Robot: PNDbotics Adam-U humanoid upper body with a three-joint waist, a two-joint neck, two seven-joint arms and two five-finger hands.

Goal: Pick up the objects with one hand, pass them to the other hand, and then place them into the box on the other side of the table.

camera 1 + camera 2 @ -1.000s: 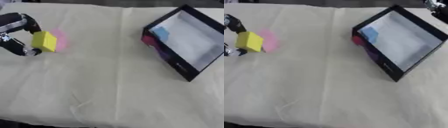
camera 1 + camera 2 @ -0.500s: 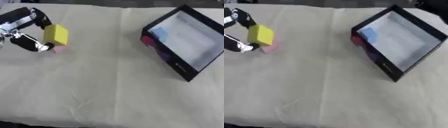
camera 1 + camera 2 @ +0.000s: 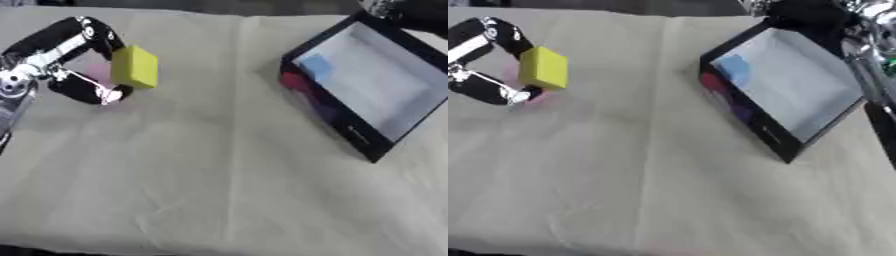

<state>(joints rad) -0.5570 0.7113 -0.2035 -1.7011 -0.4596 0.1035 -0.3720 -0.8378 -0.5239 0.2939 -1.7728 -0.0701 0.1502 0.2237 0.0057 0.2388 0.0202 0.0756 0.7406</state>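
In the upper left of the frame, the robot's black left hand (image 3: 54,62) pinches a yellow rectangular foam block (image 3: 135,66), its curled fingers (image 3: 94,34) above the block and its thumb below, over a pink patch on the cream cloth-covered surface (image 3: 219,170). At the upper right sits a black, white-lined open box (image 3: 372,85); the right hand (image 3: 811,12) shows dark behind it, fingers unclear.

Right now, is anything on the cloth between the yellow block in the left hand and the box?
Nothing visible: the left hand holds the yellow block, and only bare cloth lies between it and the box.
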